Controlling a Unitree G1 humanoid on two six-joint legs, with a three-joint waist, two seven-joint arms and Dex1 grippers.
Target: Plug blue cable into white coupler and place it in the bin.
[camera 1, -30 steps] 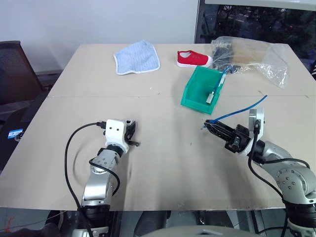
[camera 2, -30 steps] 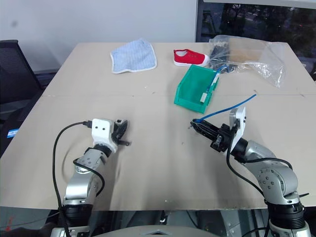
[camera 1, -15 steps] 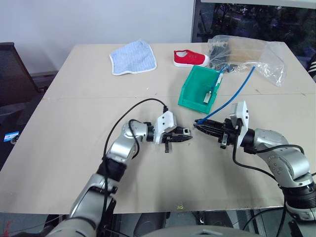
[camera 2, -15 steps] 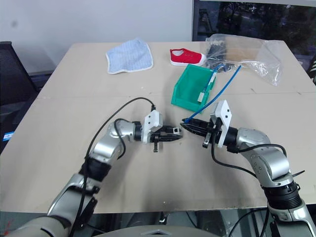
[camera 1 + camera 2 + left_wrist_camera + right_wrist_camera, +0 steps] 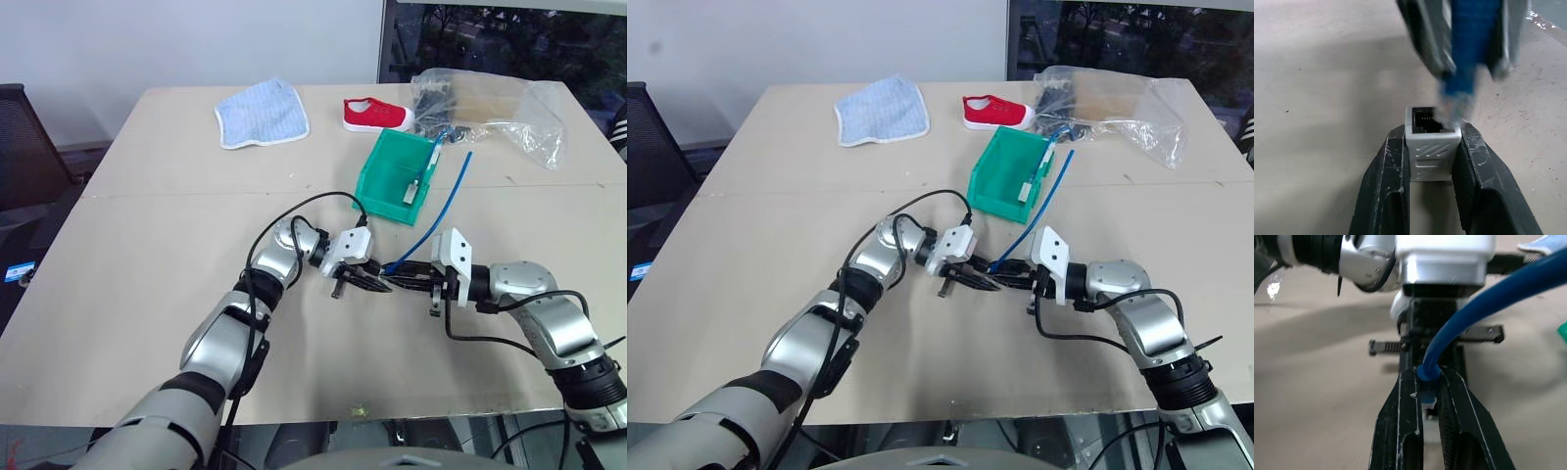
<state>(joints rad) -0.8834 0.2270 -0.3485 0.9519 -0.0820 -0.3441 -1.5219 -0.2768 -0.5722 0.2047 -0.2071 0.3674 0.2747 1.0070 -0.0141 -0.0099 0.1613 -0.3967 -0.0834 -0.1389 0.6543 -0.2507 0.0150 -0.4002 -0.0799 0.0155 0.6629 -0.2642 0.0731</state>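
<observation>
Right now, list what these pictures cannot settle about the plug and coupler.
- Plug seating: in the left wrist view the blue cable tip blurs at the white coupler socket.
- Coupler: in the head views, hidden between the left claw and right claw.
- Bin contents: too small.

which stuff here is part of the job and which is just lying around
Part of the job:
blue cable, in the right gripper
white coupler, in the left gripper
green bin

Lying around:
red shoe
blue cloth
clear plastic bag
</observation>
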